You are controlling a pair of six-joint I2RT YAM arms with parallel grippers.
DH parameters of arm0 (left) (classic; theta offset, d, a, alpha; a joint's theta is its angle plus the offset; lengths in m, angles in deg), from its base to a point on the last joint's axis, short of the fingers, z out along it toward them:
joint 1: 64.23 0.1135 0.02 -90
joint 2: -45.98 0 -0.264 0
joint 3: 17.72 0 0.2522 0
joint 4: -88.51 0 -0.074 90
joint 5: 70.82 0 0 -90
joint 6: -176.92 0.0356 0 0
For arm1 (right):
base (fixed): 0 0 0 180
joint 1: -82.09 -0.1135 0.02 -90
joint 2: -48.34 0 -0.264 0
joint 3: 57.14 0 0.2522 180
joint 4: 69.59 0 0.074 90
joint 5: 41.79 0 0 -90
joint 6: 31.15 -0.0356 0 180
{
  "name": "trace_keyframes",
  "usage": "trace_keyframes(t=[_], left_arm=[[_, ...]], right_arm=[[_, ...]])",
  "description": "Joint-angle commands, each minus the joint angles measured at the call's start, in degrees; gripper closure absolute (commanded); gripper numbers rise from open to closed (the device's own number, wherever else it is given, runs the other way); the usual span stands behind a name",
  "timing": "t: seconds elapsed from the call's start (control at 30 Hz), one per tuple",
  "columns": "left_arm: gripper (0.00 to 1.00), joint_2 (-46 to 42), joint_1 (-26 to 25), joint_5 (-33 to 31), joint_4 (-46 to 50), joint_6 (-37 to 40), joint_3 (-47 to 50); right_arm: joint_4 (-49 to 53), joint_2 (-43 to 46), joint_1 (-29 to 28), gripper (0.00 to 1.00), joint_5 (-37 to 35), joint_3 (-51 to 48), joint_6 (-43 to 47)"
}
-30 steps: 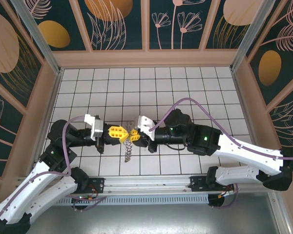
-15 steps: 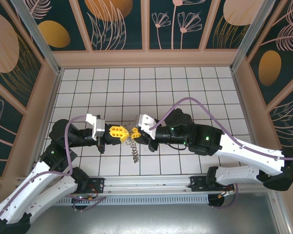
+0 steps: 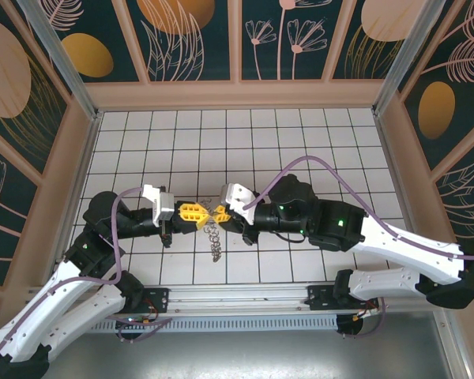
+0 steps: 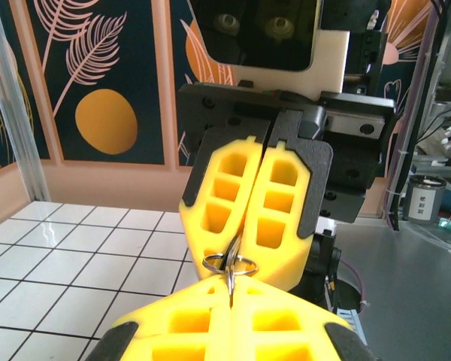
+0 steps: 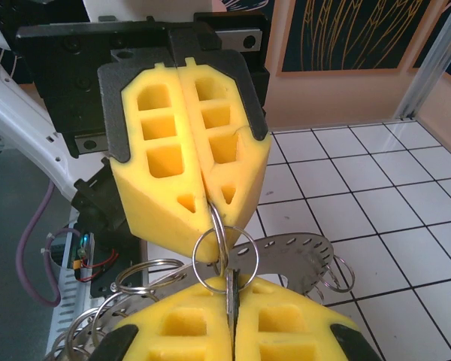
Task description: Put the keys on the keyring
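Observation:
My left gripper (image 3: 201, 213) and right gripper (image 3: 216, 213) meet tip to tip above the table, both shut. In the right wrist view my right gripper (image 5: 231, 292) pinches the flat silvery blade of the keys (image 5: 231, 282). The keys' small round ring (image 5: 224, 252) stands face-on at the fingertips. The left gripper (image 5: 213, 209) pinches one wire loop of the keyring (image 5: 301, 252), a flat grey plate with holes and fringe loops hanging behind. The small ring appears to encircle that loop. The keyring (image 3: 213, 241) dangles below both grippers. In the left wrist view the left gripper (image 4: 231, 289) holds the loop edge-on.
The white tiled floor (image 3: 300, 142) is bounded by low peach walls (image 3: 237, 95) at the back and sides. A purple cable (image 3: 300, 166) arcs over the right arm. The metal rail with the arm bases (image 3: 237, 296) runs along the near edge.
Both grippers have stayed shut and pressed together, shifting only slightly. The hanging keyring has swung a little side to side beneath them.

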Motion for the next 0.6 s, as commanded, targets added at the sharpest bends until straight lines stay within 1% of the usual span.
trace_keyframes(t=[0.0, 0.1, 0.23, 0.27, 0.3, 0.33, 0.4, 0.43, 0.5, 0.57], left_arm=[[1.00, -0.14, 0.03, -1.97, 1.00, 2.20, -2.10], [1.00, -0.11, 0.00, -3.02, 1.93, 2.93, -1.95], [1.00, -0.26, -0.01, -6.44, 2.96, 3.86, -1.32], [0.98, -0.23, -0.02, -7.10, 3.08, 4.03, -1.03], [0.93, -0.12, 0.01, -7.98, 3.17, 3.96, -0.66], [0.85, -0.05, -0.02, -9.10, 3.26, 3.77, -0.23], [0.68, -0.22, -0.01, -12.38, 2.97, 3.14, 0.88], [0.61, -0.55, 0.02, -14.75, 2.46, 2.45, 1.69], [0.54, -1.52, 0.05, -18.99, 1.17, 0.96, 3.63], [0.50, -2.70, 0.02, -23.62, -0.40, -1.14, 6.06]], right_arm=[[0.90, -0.26, -0.69, 1.00, -1.60, 3.27, 0.93], [1.27, -0.09, -0.84, 1.00, -3.57, 3.83, 1.03], [2.24, -0.16, -0.86, 1.00, -7.37, 4.75, 1.55], [2.94, -0.50, -0.84, 1.00, -9.02, 5.23, 1.72], [3.78, -1.10, -0.71, 1.00, -10.68, 6.00, 1.75], [4.91, -1.94, -0.35, 1.00, -11.87, 6.83, 1.77], [7.13, -3.63, 1.16, 1.00, -12.17, 8.44, 1.56], [8.39, -4.64, 2.62, 1.00, -11.72, 9.27, 1.20], [10.27, -6.71, 5.97, 1.00, -10.14, 10.18, 0.32], [11.83, -9.02, 9.73, 1.00, -8.26, 10.80, -0.67]])
